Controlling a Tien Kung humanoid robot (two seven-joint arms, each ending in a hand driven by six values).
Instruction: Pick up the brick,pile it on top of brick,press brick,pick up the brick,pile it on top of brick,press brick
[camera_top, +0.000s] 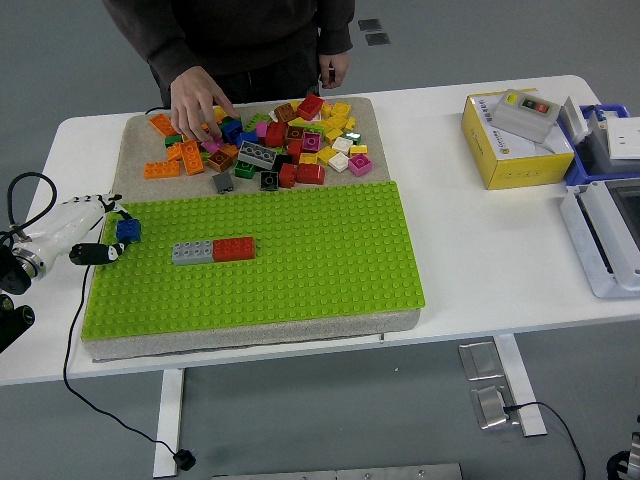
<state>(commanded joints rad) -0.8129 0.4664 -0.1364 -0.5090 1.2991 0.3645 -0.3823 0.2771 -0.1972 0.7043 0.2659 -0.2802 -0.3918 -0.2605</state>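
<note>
A yellow box (505, 148) with a grey switch unit (531, 113) sits right of the baseplate.

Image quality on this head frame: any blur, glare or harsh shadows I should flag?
Head view: lighting is even and soft, with only faint shadows beside the gray and red bricks on the green baseplate; no glare on the white table. The brick pile is sharp; the person's hand over it looks slightly soft. The left hand at the frame edge holds a blue brick.
</note>
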